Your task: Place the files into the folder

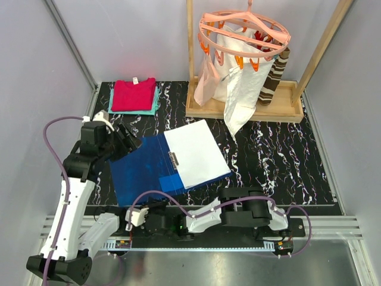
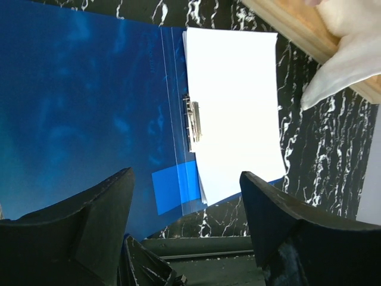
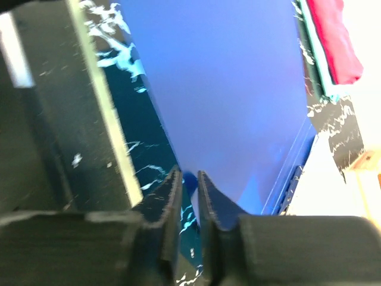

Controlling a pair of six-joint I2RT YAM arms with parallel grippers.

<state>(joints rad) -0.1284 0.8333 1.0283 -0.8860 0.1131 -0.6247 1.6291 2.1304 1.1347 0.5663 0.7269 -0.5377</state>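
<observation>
Quick rundown, clock directions as seen from above. The blue folder is lying wide open on the black marbled table, left of centre, toward the near edge. The papers sit as a neat white stack on its right-hand leaf, toward 1 o'clock from the spine. Their inner edge is right at the metal clip on the fold, though I can't tell if the clip is actually pinching them. The left leaf has nothing on it, just glossy blue. There's a lighter blue patch at the 6 o'clock end of the spine.

The left fingers are spread wide with nothing in them, hanging over the folder's 10 o'clock edge. The right fingers are down at 6 o'clock by the table's near edge. They're squeezed to a thin slit and seem to be closing on the near edge of the folder's left leaf.

At 1 o'clock a wooden tray forms the base of a rack. White clothes hang into it from a round peg hanger. A folded red cloth is at 11 o'clock.
</observation>
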